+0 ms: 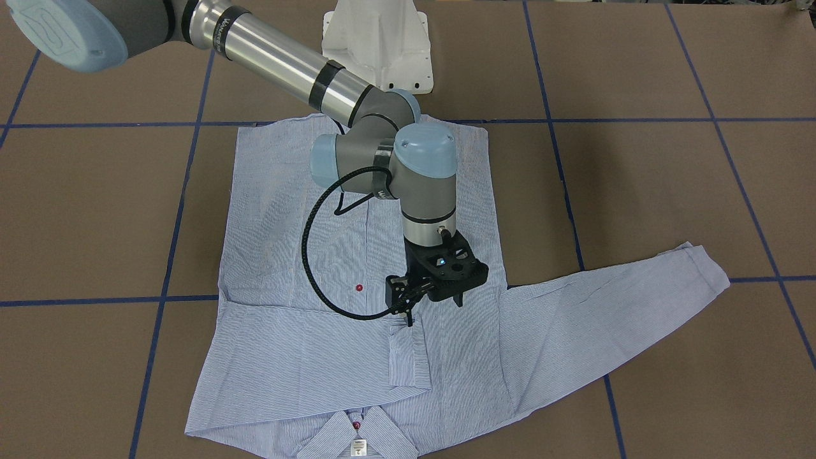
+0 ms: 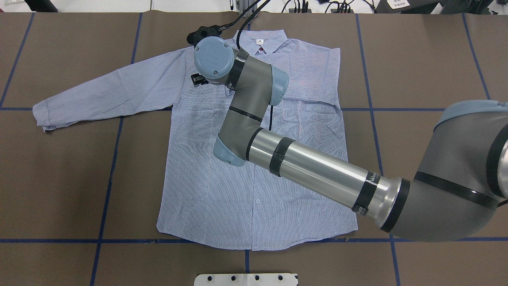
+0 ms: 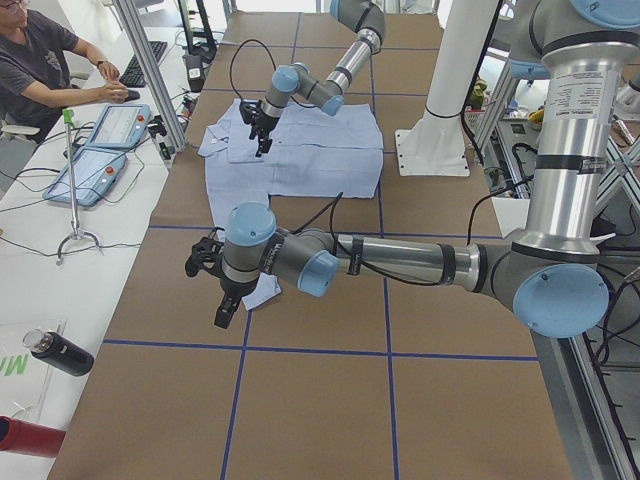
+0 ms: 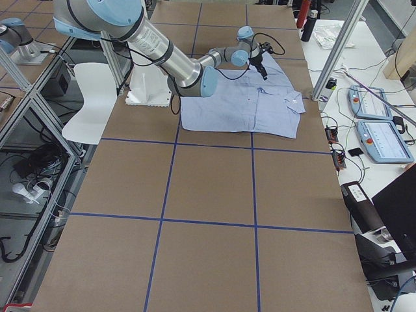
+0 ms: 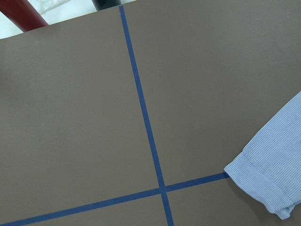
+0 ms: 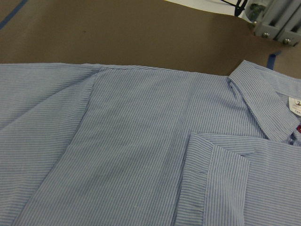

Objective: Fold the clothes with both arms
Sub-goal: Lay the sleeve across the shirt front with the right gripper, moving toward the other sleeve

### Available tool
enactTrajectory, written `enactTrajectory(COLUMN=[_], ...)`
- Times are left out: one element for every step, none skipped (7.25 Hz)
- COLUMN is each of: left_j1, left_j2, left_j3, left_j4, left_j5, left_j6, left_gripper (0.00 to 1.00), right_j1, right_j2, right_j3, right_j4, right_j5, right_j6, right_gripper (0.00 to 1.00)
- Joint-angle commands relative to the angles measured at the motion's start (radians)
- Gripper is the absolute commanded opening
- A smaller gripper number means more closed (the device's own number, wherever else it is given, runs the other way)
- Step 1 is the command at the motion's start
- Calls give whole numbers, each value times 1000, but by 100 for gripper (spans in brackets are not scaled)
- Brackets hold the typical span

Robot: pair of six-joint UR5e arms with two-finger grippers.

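Lengthwise, the shirt (image 2: 198, 178) lies flat on the brown table (image 1: 637, 191) with its long axis running straight away from the white pedestal base (image 1: 376, 44): the hem (image 2: 254, 242) is the end nearest the base and the collar (image 1: 389, 430) the end farthest from it, button side up. One sleeve (image 2: 111, 93) extends crosswise toward the robot's left, slanting back toward the base's side; the other sleeve (image 1: 306, 357) is folded across the chest, its cuff (image 1: 408, 357) past the button line. The right arm (image 2: 317, 171) reaches out from the base side over the shirt body and hides part of the button line in the overhead view. The right gripper (image 1: 433, 306) hangs above the chest on the collar side, fingers (image 1: 408, 317) spread and holding nothing. The left gripper (image 3: 218, 300) is farther from the base, above the extended sleeve's cuff (image 5: 268, 179); its fingers are open. Blue tape lines (image 1: 637, 120) cross the table. An operator (image 3: 40, 60) sits beyond the table edge opposite the base.
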Motion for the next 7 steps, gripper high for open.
enactTrajectory(left_j1=[0,0,0,0,-1,-1,-1], left_j2=[-2,-2,-2,-3,-3,-5,-5], left_j3=[-1,-4,-4,-4,-5,-5,-5], left_j4=[1,0,0,0,0,0,0], left_j5=[0,0,0,0,0,0,0], left_j6=[0,0,-2,-2,-2,-2,-2], left_gripper=[100,100,100,100,100,100,100], right_j1=[10,10,12,12,10,10,10], right_j2=[-69,-69,-70,-70,-70,-67,-57], right_j3=[-11,-17,-20,-57,-84,-86,-86], right_j4=[125,129,128,126,125,125,125], right_j5=[-30,-48,-50,-53,-54,-53,-53], right_j6=[149,247,327,331,330,331,331], right_gripper=[98,97,97,97,97,97,97])
